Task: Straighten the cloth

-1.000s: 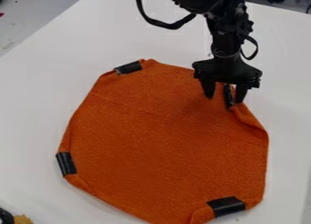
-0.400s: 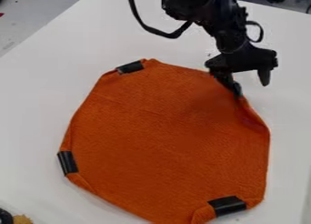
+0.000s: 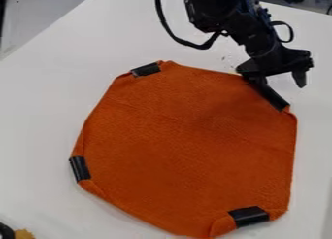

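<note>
Cloth is lying mostly flat below the wide-open pincer; folded corners (so I'm judging) are awaiting straightening.

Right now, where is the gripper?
In the camera view, the gripper is at the upper right, by the black strip on that side of the cloth.

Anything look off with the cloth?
Slightly askew: the orange cloth isn't square. Its corners look folded in at the black strips, with a visible fold beside the bottom-right one. No tears visible.
</note>
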